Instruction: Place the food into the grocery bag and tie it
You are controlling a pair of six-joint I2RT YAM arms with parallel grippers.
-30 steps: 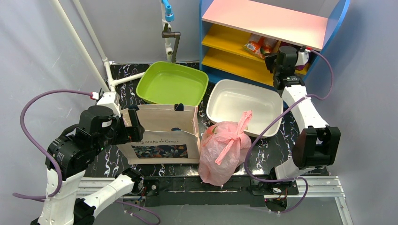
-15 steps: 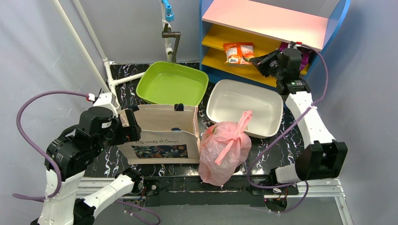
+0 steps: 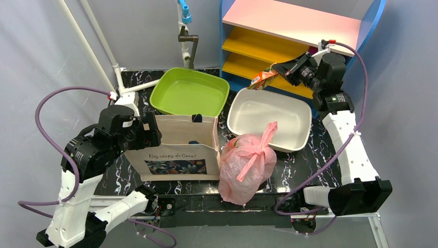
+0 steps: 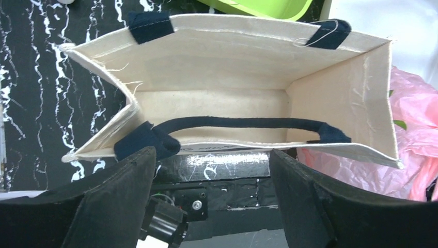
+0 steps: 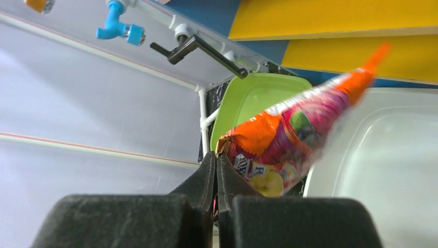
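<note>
At the near edge of the table [image 3: 111, 181], the pink plastic bag [image 3: 245, 168] stands knotted at its handles, just beside the right side of the canvas tote [image 3: 175, 150]. What is probably the food [image 4: 396, 124] shows green through the film, though I cannot tell which piece. My left claw [image 4: 210, 155] hangs over the tote's mouth, fingers spread wide with nothing between them. Farther back lie a white tub [image 3: 258, 111] and a green tub [image 3: 188, 93]. Beyond them, before the yellow shelf [image 3: 258, 49], my right claw [image 5: 216, 163] is clamped on an orange snack packet [image 5: 289, 129] above the white tub's far rim.
</note>
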